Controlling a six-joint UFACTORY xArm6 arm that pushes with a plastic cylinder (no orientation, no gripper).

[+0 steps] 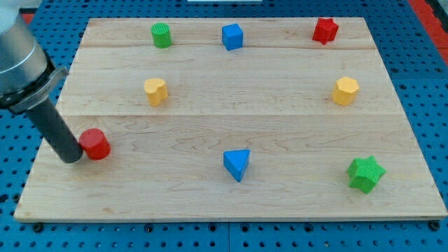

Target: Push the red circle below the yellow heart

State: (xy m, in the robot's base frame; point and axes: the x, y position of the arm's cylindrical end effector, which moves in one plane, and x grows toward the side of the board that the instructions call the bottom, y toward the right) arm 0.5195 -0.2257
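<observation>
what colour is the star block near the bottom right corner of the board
Green. The star block shows clearly in the camera view, at the view's bottom right of the board.

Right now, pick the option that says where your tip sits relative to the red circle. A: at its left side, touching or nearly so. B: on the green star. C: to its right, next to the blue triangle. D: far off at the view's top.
A: my tip stands at the view's left side of the red circle, right against it or nearly so, near the board's left edge.
</observation>
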